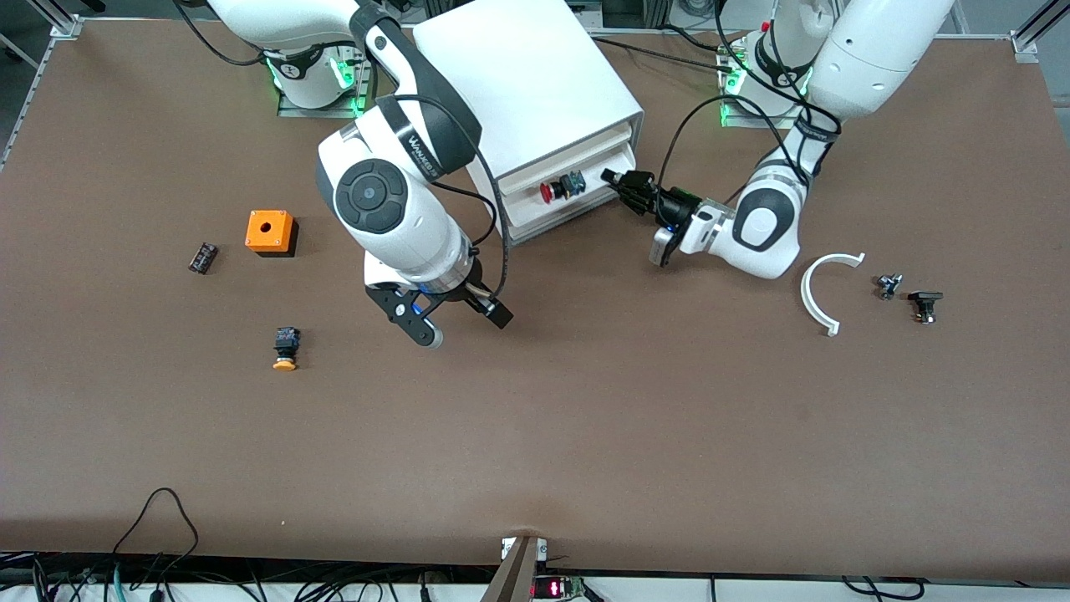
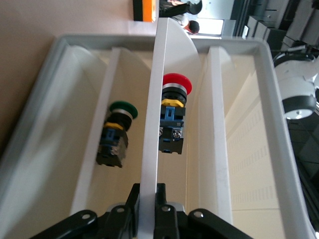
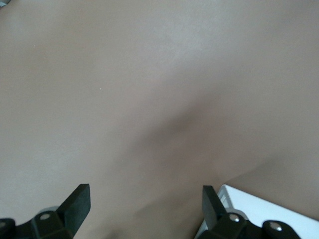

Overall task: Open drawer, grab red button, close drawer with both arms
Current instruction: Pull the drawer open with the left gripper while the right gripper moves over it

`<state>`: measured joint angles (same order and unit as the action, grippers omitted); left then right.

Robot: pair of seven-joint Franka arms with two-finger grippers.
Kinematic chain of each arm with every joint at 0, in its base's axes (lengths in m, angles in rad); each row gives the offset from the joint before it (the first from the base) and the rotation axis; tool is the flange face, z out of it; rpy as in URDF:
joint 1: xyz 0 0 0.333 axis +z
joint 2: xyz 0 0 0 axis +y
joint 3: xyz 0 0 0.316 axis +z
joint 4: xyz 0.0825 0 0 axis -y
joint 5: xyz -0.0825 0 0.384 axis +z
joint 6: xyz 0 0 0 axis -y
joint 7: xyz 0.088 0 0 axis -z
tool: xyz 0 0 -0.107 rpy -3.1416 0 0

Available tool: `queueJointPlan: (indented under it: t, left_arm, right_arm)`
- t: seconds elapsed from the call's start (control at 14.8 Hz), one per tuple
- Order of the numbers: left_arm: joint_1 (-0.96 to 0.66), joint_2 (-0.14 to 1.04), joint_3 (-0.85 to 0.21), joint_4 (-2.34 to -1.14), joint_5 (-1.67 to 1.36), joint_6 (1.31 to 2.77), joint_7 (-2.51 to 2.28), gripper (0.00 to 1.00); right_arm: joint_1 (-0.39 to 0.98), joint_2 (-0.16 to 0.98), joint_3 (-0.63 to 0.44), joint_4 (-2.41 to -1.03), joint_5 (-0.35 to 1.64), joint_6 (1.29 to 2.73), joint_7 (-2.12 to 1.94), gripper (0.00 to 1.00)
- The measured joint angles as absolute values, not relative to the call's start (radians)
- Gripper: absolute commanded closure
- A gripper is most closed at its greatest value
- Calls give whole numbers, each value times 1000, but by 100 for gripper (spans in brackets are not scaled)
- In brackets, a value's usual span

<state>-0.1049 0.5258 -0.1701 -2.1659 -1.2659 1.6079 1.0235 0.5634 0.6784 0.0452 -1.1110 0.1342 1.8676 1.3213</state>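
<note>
Plastic all round here, so expect light, stiff, slick parts. The drawer [image 1: 558, 194] is the second from the top in the white cabinet [image 1: 527, 92], and it sticks out a little toward the front camera. The left hand [image 1: 613, 177] is clamped shut on the thin floor of that drawer at its end toward the left arm; in the left wrist view you see the floor pinched between the fingers [image 2: 130, 211]. That floor is thin and probably flexes, so pull straight along the slide and not sideways, or the shallow tray may twist and bind.

The button [image 2: 172, 117] lies on its side inside the drawer, red cap toward the right arm's end. A green-capped button [image 2: 117, 134] lies in the drawer below it. The red one is small and light; its round cap is smooth and will likely slip, so take it across the squarer black-and-blue body.

The right hand [image 1: 451, 322] hangs over the bare desk [image 1: 585, 418] beside the cabinet, fingers spread wide, holding nothing. It is moving.
</note>
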Motion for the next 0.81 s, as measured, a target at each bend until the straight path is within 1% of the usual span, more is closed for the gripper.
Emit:
queueJointPlan:
  t: [0.27, 0.47, 0.68, 0.74, 0.81]
  left_arm:
    - [-44, 570, -168, -2063, -1200, 1608, 990, 100]
    - [-11, 624, -168, -1989, -1175, 1593, 990, 100]
    - [-1, 647, -167, -1951, -1168, 1590, 989, 100]
    - [-1, 650, -166, -1941, -1162, 1590, 989, 56]
    - [-1, 651, -165, -1933, -1154, 1590, 989, 1]
  right_arm:
    - [594, 702, 48, -1065, 134, 1894, 1407, 1]
    - [601, 706, 71, -1058, 135, 1948, 1480, 1]
    - [613, 716, 94, -1057, 135, 1997, 1553, 1]
    - [622, 721, 96, -1057, 135, 2010, 1578, 1]
    - [633, 727, 97, -1057, 135, 2024, 1603, 1]
